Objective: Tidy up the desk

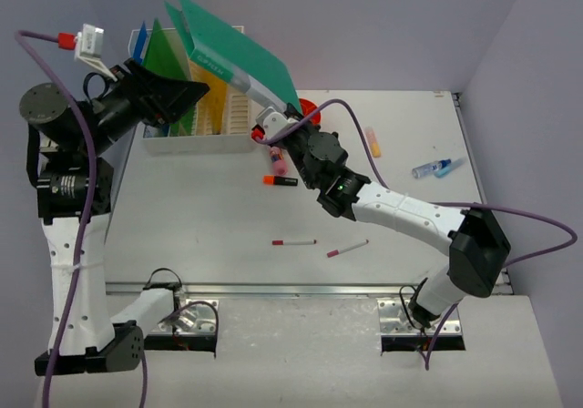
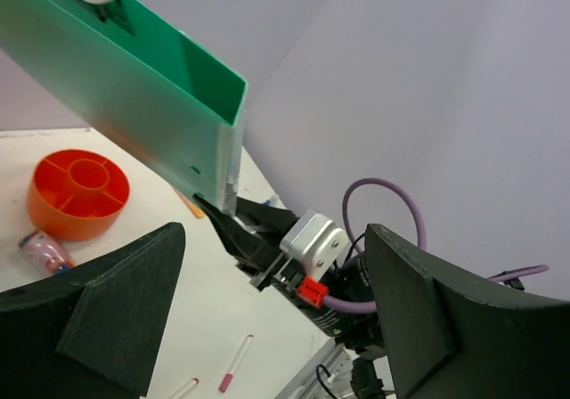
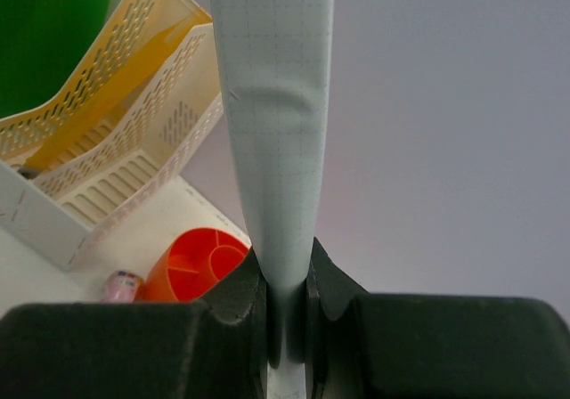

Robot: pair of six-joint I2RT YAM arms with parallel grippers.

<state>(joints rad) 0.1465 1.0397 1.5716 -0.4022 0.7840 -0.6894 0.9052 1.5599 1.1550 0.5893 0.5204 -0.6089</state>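
Right hand (image 3: 287,279): pinching the pale lower edge of the green folder (image 1: 239,48), held aslant above the white rack (image 1: 196,139).
Left hand (image 1: 178,94): spread wide, gripping nothing, just over the rack.
Tabletop (image 1: 209,208): below both arms, walled in lavender, bearing the rack, an orange tub (image 2: 78,194) and a thin pen (image 1: 293,241).

Green folder (image 1: 239,48) with a pale, finely gridded spine; orange pot (image 2: 78,194); cream slotted rack (image 3: 125,185); white desk (image 1: 209,212); lavender walls (image 1: 364,25); purple cable (image 2: 380,183); white pens (image 1: 293,242) with red caps; black-and-orange marker (image 1: 281,180).
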